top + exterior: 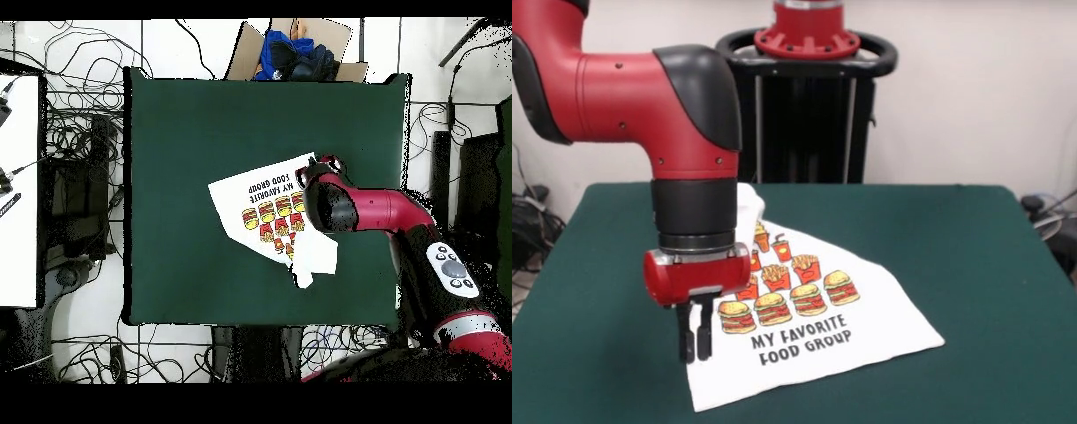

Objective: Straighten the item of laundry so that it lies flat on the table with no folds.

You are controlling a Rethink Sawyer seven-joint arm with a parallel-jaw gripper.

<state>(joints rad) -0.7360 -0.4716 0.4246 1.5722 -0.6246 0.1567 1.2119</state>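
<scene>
- Lying printed side up near the middle of the dark green desk (989,256): small white T-shirt (874,314) with burgers, fries, drinks and black "MY FAVORITE FOOD GROUP"
- Spread mostly smooth across the lettered lower half; bunched and folded at the upper end, partly hidden behind the arm in the front view
- Hanging over one hem corner of the shirt: gripper (696,340) on the red and black arm (644,97), pointing down at a slant
- Fingers drawn close together, narrow gap between, tips at the cloth edge; cannot tell whether any fabric is pinched
- Showing beyond the desk edge in the overhead view: cardboard box (300,45) with blue and dark cloth, and tangled cables (80,130) on the floor
</scene>
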